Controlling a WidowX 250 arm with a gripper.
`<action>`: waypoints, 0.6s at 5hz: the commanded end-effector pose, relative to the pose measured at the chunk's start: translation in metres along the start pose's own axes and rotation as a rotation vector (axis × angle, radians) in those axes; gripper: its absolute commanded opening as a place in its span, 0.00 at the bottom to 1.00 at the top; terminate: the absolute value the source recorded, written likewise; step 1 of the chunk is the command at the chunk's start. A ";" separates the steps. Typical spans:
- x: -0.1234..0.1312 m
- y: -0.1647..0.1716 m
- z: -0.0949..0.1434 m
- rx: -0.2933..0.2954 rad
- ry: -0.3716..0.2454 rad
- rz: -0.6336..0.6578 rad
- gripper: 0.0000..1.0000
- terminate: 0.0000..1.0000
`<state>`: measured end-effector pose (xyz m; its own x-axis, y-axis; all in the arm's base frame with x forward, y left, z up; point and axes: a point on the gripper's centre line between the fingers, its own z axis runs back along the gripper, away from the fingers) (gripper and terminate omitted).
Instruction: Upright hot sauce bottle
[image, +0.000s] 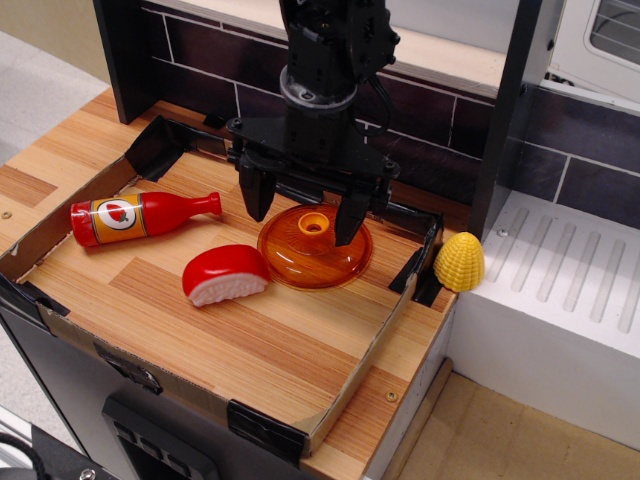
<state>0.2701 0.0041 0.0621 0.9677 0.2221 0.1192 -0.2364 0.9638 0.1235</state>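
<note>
The hot sauce bottle (140, 215) is glossy red with an orange label and white circle. It lies on its side at the left of the wooden tabletop, neck pointing right. My black gripper (302, 212) hangs to the right of the bottle, above an orange lid (314, 248). Its two fingers are spread wide apart and hold nothing. The left finger is a short gap from the bottle's neck tip.
A red-and-white sushi piece (226, 274) lies in front of the bottle's neck. A yellow corn cob (459, 262) sits at the right edge. A low cardboard rim (350, 380) borders the wood. A dark tiled wall (200, 55) stands behind, and a white dish rack (570, 280) to the right.
</note>
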 end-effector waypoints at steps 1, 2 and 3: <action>0.000 0.000 0.000 0.000 0.000 0.000 1.00 0.00; 0.004 0.017 0.002 0.066 0.031 -0.097 1.00 0.00; 0.013 0.038 0.015 0.133 0.053 -0.265 1.00 0.00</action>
<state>0.2637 0.0404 0.0713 0.9984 -0.0394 -0.0400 0.0487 0.9619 0.2689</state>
